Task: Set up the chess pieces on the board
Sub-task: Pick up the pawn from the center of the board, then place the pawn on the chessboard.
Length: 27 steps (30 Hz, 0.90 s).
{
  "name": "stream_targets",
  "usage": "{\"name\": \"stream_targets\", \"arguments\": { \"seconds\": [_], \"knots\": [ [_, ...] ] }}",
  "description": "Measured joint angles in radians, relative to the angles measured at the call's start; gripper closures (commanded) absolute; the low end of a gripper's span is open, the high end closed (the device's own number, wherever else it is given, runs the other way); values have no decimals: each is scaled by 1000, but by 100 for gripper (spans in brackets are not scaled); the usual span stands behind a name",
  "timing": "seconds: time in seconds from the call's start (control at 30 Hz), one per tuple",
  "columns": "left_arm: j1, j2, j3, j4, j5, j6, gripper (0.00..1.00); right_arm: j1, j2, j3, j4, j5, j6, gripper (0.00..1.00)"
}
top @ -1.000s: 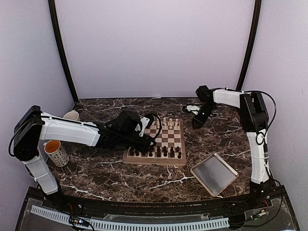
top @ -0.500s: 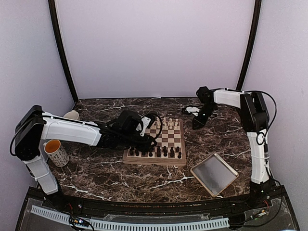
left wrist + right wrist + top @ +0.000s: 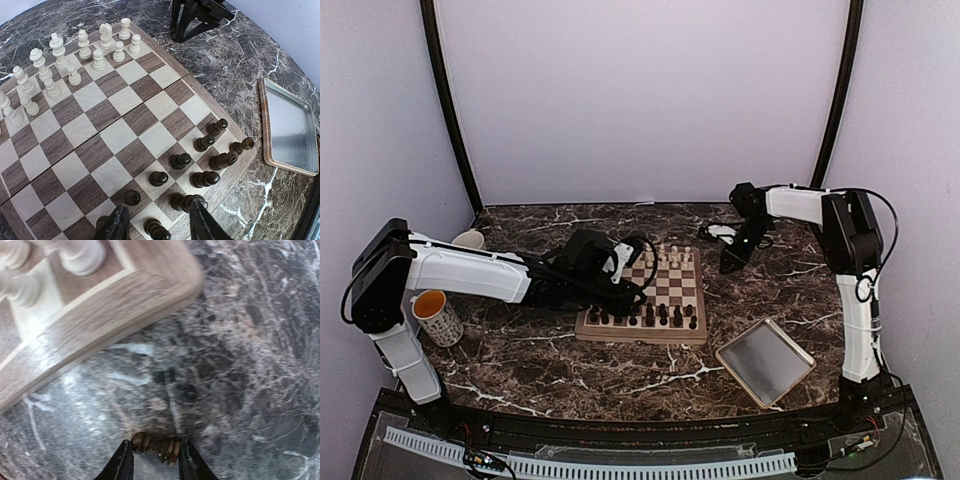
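Observation:
The board [image 3: 642,329] lies mid-table, with dark chess pieces [image 3: 180,161] standing on its two near rows and pale cream chessmen [image 3: 75,55] on the far rows. My left gripper [image 3: 159,225] hovers low over the near rows, open, and holds nothing. One dark piece stands between its fingers and another sits at its right fingertip [image 3: 200,212]. My right gripper [image 3: 152,460] is over the marble just off the board's far right corner [image 3: 100,295], shut on a dark chess piece [image 3: 156,446] that lies crosswise between its fingers. In the top view, the right gripper [image 3: 728,262] points down.
A shallow beige tray [image 3: 765,362] lies near right of the board. At the left edge stand a patterned mug [image 3: 437,317] and, farther back, a pale cup [image 3: 470,240]. A small white part belongs to the right gripper.
The right gripper's fingers have closed in on the dark piece and the arm has shifted slightly. The left arm has barely moved.

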Motion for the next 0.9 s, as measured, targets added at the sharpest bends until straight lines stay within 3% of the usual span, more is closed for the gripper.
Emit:
{"name": "stream_targets", "arguments": {
  "seconds": [0.27,0.63,0.9],
  "knots": [
    [0,0,0,0,0,0,56,0,-26,-48,-147,-211,37,71],
    [0,0,0,-1,0,-1,56,0,-51,-60,-353,-655,48,70],
    [0,0,0,-2,-2,-1,56,14,-9,-9,-409,-821,64,69]
  ]
}}
